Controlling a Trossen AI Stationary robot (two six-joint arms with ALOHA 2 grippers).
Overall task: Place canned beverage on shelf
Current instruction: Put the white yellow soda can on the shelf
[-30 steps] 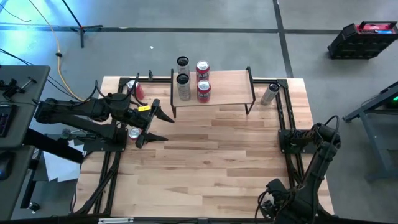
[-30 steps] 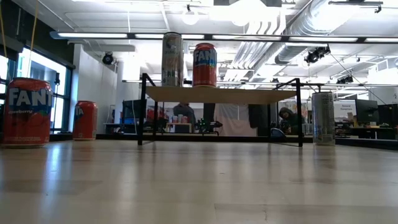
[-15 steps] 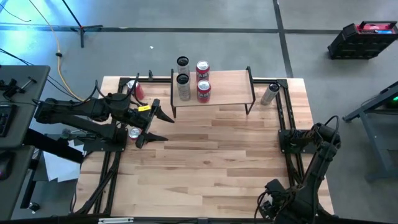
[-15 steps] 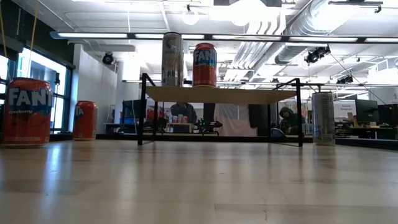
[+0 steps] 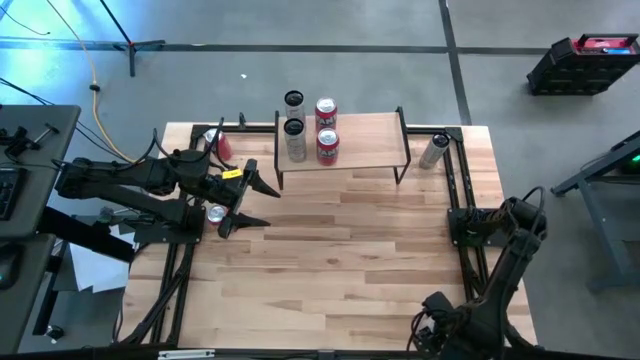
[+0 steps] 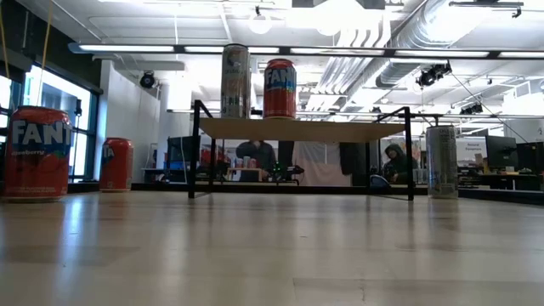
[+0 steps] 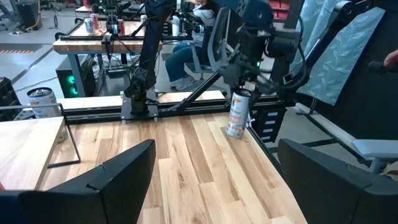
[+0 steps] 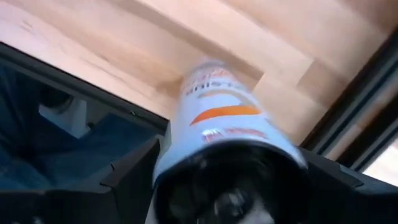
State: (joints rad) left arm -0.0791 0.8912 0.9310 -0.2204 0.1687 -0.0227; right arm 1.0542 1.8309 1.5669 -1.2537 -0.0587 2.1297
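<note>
My right gripper (image 7: 244,79) is at the table's near edge, toward the right, open around a white can with orange print (image 7: 237,115), also seen in the right wrist view (image 8: 217,106). In the high view the arm (image 5: 470,226) hides the can. The shelf (image 5: 365,140) stands at the far middle of the table. It carries two tall silver cans (image 5: 294,138) and two red cans (image 5: 327,146). My left gripper (image 5: 272,207) is open and empty, left of the shelf. My right gripper has the white can between its two fingers (image 8: 134,171), one on either side of the can's upper part (image 7: 240,96). The fingers come from above, pointing down. The can stands nearly upright. Whether its base (image 7: 233,132) rests on the table, I cannot tell.
A silver can (image 5: 434,150) stands right of the shelf. A red can (image 5: 222,147) stands left of it, and another red can (image 6: 36,153) stands under my left arm (image 5: 216,212). The table's middle and near part show bare wood (image 5: 340,260). People sit beyond the table (image 6: 393,157).
</note>
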